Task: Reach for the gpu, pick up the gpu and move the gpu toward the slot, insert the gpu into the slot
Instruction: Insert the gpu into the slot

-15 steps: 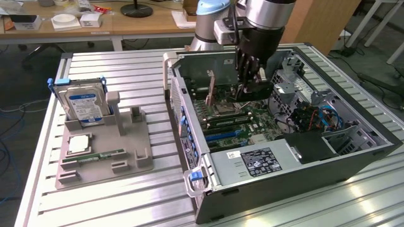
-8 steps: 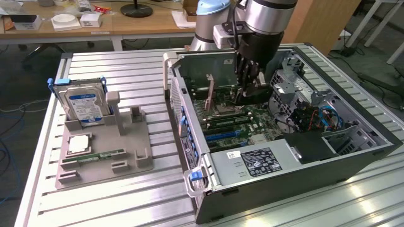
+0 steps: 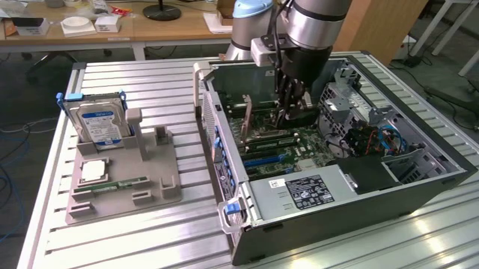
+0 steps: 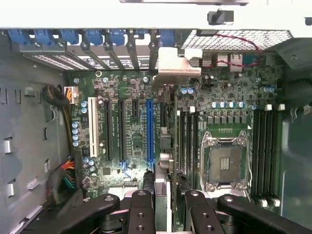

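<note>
My gripper (image 3: 290, 116) reaches down into the open computer case (image 3: 419, 185), over the motherboard. It is shut on the gpu (image 3: 262, 133), a thin dark card held upright. In the wrist view the gpu (image 4: 165, 146) runs edge-on from between my fingers (image 4: 141, 209) up to its metal bracket (image 4: 178, 66) at the case's rear openings. The card stands just beside the long blue slot (image 4: 150, 131), low over the board. The slot under it is hidden, and I cannot tell whether the card is seated.
On the exterior view's left, a grey fixture (image 3: 150, 168) holds a blue-labelled hard drive (image 3: 101, 120) and a small green memory stick (image 3: 120, 184). Inside the case are the power supply (image 3: 299, 190), the processor socket (image 4: 225, 163) and a cable bundle (image 4: 61, 180).
</note>
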Robot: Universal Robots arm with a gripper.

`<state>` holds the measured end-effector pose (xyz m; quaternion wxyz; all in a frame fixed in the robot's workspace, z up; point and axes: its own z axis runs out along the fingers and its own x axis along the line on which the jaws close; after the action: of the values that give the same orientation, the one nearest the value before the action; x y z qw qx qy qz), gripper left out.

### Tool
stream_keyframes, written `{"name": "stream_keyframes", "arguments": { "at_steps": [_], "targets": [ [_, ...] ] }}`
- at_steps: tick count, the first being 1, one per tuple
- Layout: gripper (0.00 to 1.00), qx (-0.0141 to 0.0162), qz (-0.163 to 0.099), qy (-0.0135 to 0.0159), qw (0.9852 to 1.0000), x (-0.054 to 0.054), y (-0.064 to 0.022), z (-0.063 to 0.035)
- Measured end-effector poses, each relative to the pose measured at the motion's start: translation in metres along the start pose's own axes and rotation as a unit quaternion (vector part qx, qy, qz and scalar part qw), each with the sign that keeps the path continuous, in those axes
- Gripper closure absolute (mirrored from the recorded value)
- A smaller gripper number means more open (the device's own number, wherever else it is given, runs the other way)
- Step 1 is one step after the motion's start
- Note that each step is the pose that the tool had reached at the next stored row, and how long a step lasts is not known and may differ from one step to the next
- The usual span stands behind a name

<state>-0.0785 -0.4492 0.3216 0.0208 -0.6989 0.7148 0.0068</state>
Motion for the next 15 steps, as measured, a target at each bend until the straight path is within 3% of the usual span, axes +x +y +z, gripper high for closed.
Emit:
{"name": "stream_keyframes", "arguments": {
  "at_steps": [15],
  "targets": [
    [0.71,-0.0008,-0.005,-0.0001,1.0000,0.001,0.0071,0.0201]
  ]
}}
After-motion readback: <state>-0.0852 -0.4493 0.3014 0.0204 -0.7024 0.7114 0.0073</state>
